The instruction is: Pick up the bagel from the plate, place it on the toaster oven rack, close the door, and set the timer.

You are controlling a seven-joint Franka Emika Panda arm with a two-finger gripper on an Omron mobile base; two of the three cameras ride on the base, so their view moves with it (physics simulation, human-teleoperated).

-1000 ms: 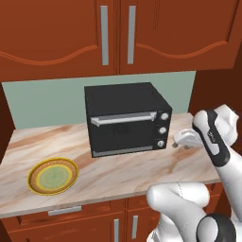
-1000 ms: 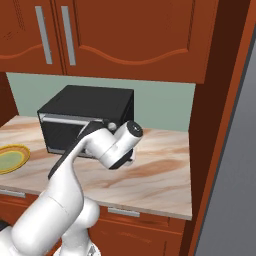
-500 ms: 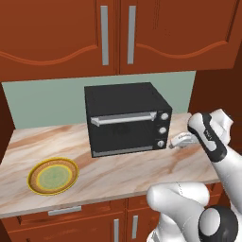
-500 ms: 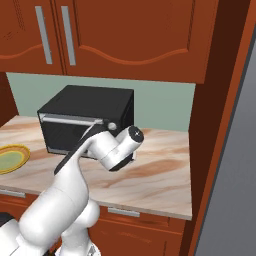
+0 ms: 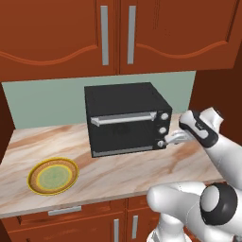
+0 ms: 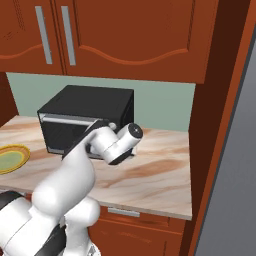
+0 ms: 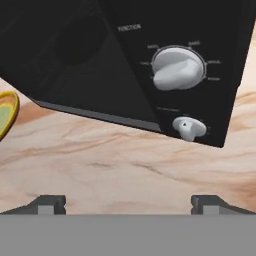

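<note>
Black and boxy, the toaster oven (image 5: 126,118) stands on the marble counter (image 5: 118,172) with its drop-down door (image 5: 124,131) shut, silver bar handle along the top edge. We have our gripper (image 5: 171,139) just right of the control column, level with the lowest white knob (image 7: 188,128); in the hand view that knob lies ahead, in line with the right one of the two wide-apart, empty dark finger tips. We count three knobs in the left base view. One yellow-rimmed plate (image 5: 53,176) sits well to the left; no bagel lies on it, so we judge it is inside the oven.
</note>
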